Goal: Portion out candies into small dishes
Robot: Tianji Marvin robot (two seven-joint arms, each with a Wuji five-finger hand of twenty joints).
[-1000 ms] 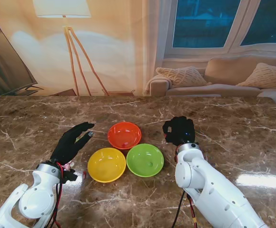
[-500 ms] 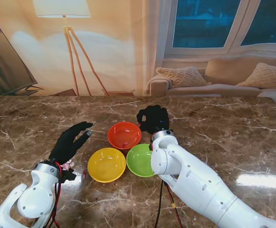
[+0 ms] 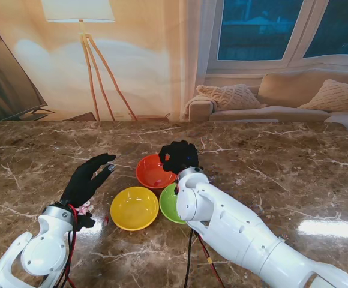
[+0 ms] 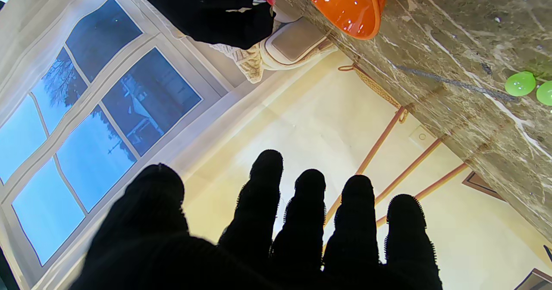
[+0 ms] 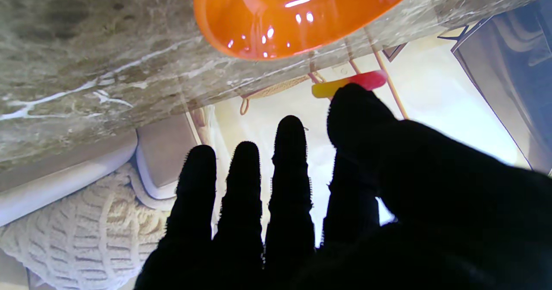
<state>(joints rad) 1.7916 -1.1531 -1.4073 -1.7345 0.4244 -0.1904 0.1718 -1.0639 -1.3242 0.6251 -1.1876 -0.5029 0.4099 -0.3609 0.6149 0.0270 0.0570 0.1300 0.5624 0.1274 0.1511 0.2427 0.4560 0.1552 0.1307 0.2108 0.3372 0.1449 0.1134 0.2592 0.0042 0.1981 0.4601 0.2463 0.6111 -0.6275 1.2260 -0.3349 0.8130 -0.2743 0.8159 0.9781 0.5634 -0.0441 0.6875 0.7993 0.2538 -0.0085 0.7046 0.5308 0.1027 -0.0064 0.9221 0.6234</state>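
Three small dishes sit together mid-table: orange [image 3: 151, 172] farthest from me, yellow [image 3: 134, 207] and green [image 3: 169, 204] nearer, the green one partly hidden by my right arm. My right hand [image 3: 179, 157] hovers over the orange dish's right rim. In the right wrist view its thumb and forefinger pinch a red-and-yellow candy [image 5: 350, 82] just off the orange dish [image 5: 293, 18]. My left hand [image 3: 90, 179] floats to the left of the dishes, open, with its fingers [image 4: 310, 212] spread and holding nothing. Two green candies [image 4: 520, 83] lie on the marble.
The brown marble table [image 3: 282, 162] stretches wide on both sides. Something small and pink [image 3: 105, 220] lies by my left wrist. A floor lamp [image 3: 90, 54] and a sofa [image 3: 282, 99] stand beyond the far edge.
My right hand has swung left, from right of the green dish to over the orange dish's rim. The left hand has stayed put.
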